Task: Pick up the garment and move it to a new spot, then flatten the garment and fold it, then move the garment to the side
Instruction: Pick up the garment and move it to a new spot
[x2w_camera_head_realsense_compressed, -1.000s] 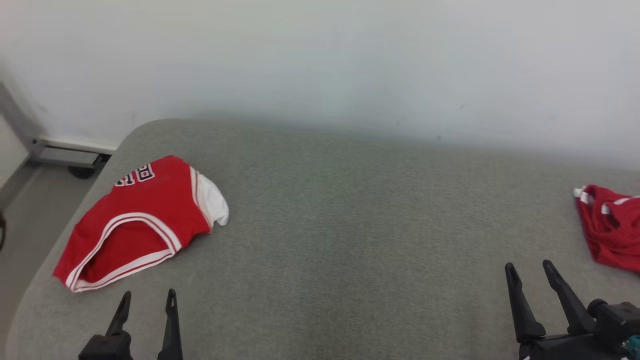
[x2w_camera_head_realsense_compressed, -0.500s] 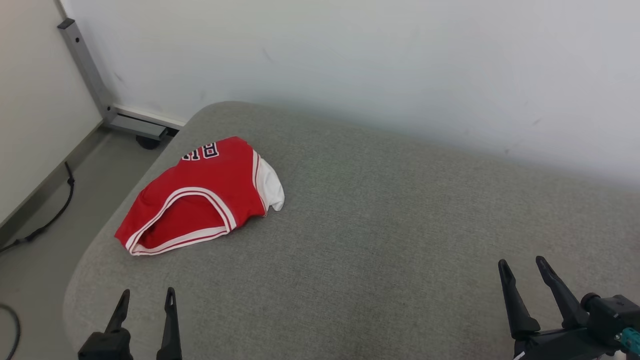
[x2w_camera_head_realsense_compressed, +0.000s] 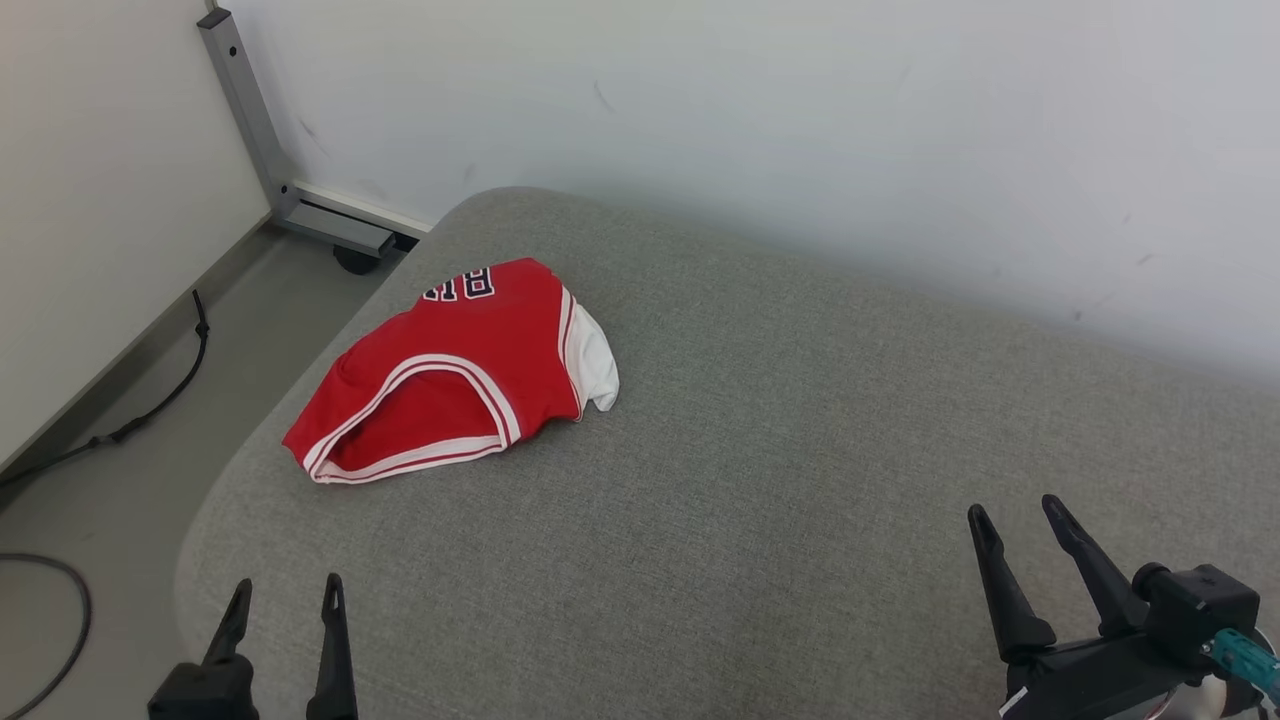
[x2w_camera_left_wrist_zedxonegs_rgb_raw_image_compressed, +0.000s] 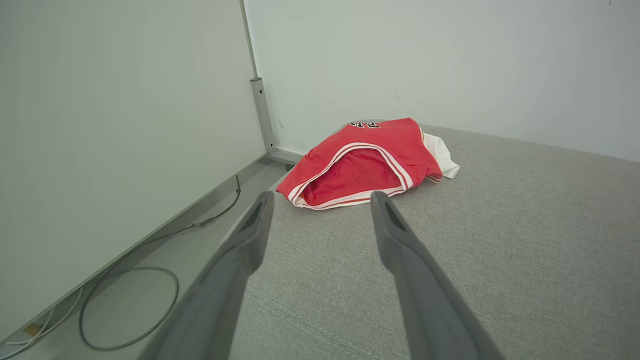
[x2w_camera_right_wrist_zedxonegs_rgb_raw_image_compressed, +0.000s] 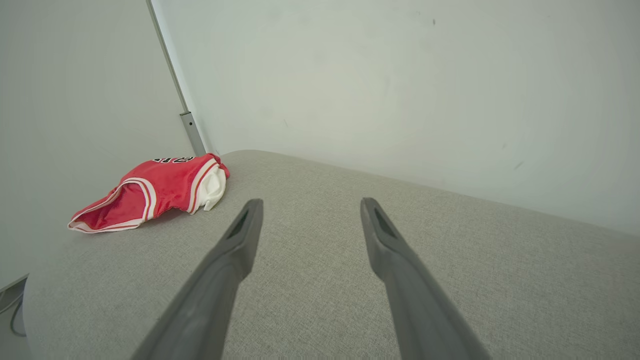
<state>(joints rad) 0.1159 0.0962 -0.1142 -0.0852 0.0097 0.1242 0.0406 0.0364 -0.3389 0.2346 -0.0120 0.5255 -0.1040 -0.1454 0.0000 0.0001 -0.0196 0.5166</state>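
Finds red white-trimmed fabric jersey (x2w_camera_head_realsense_compressed: 460, 375) crumpled near far-left corner of grey upholstered surface (x2w_camera_head_realsense_compressed: 760, 480), long axis near-left to far-right, opening facing left gripper (x2w_camera_head_realsense_compressed: 288, 583). Shows left gripper and right gripper (x2w_camera_head_realsense_compressed: 1013, 506) spread, empty, well apart from it; grey metal post (x2w_camera_head_realsense_compressed: 240, 110) beyond.

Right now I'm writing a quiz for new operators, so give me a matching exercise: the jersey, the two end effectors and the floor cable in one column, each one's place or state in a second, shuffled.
Column 1
1. jersey
2. left end effector
3. right end effector
4. cable

Column 2
A. open, lower right of the head view
B. on the floor, left of the grey surface
C. open, lower left of the head view
D. lying on the grey surface, touched by nothing

Pairs: 1-D, 2-C, 3-A, 4-B
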